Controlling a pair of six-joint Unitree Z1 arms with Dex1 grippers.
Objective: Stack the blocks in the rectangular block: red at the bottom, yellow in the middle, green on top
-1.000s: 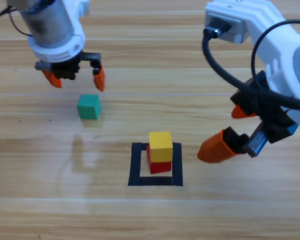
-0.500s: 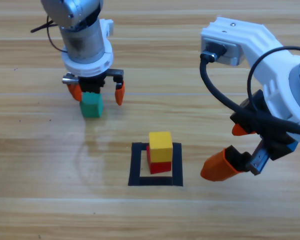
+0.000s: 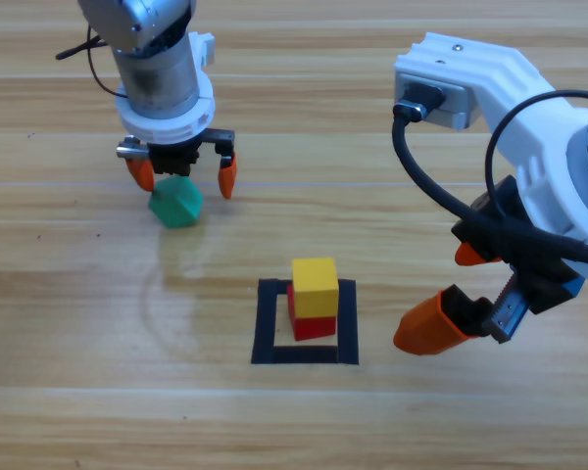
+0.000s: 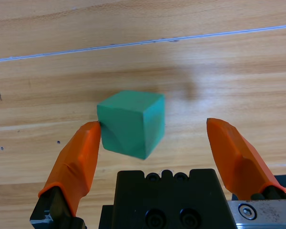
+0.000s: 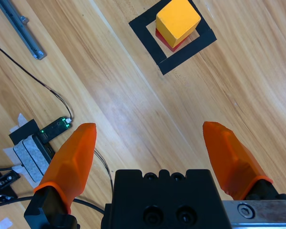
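Near the table's far-left corner, the left gripper hangs spread wide over the green cube – turned corner-on, touching one jaw – far nearer than the released right gripper beside the yellow-on-red stack.

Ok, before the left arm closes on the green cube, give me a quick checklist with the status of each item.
1. Left gripper open around the green cube: ok, jaws spread with the cube between them.
2. Cube squared to the jaws: not ok; it sits turned, one corner against the left finger, a clear gap on the other side.
3. Cube flat on the table: cannot tell; it may be tipped.
4. Yellow cube on the red cube inside the black tape square: ok.
5. Yellow cube's top free for green: ok.
6. Right gripper clear of the stack: ok, open and off to the square's right.
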